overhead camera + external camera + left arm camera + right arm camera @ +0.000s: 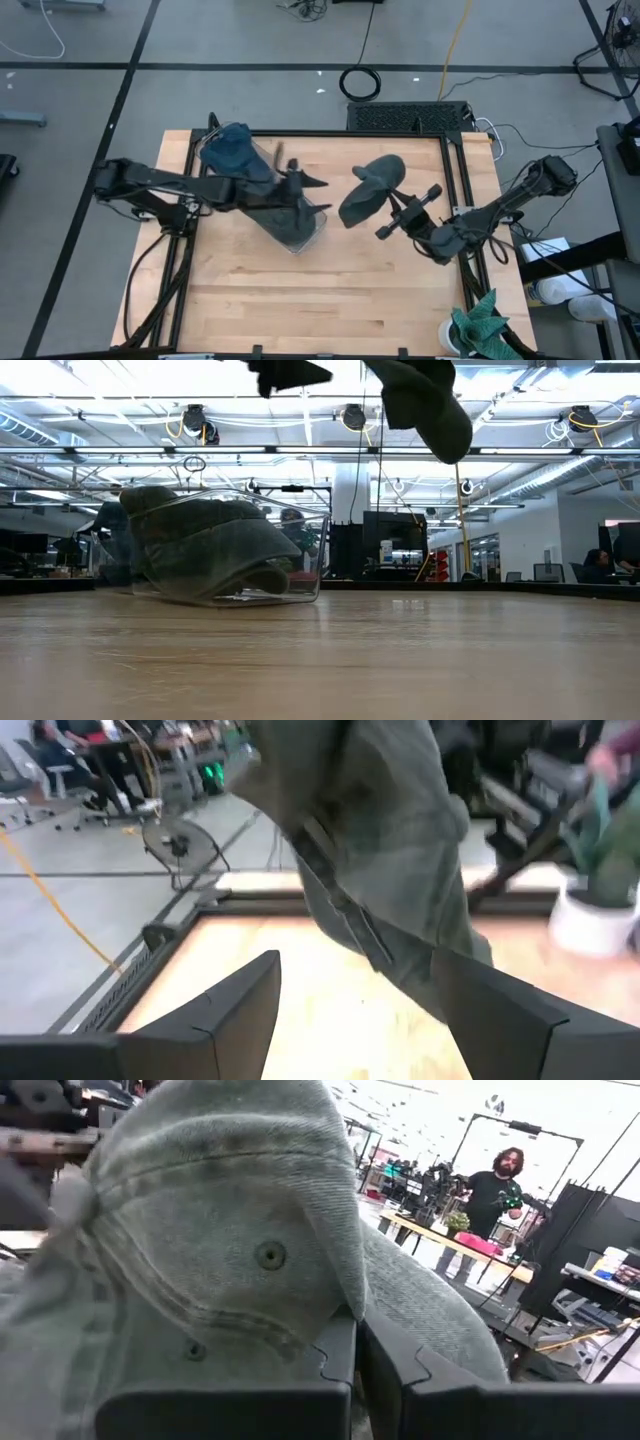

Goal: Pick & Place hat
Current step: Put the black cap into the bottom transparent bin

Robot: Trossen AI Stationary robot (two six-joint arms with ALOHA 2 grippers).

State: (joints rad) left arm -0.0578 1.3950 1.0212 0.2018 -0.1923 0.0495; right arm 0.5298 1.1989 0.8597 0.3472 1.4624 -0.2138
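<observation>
A grey-green hat [370, 188] hangs in the air over the table's right half, with my right gripper [392, 217] shut on it. In the low view the hat [425, 400] droops from the top edge, well above the wood. My left gripper [312, 183] stands open above a clear bin [292, 222], its fingers pointing at the hat with a gap before it. In the left wrist view the hat [380, 850] fills the space ahead of the open fingers. The bin [230, 550] rests on the table and holds dark hats. A blue hat [232, 148] lies at its far end. My right gripper pinches the cloth of the hat's crown [335, 1295] between its two shut fingers, near a small eyelet. The fingers lie about level and come from the table's right side. The hat is lifted clear of the table and droops beyond the fingers.
A potted green plant [482, 325] stands at the table's near right corner. Black frame rails [468, 190] run along the table's edges. Bare wood [300, 300] lies along the near half. A person [497, 1185] stands far off in the room.
</observation>
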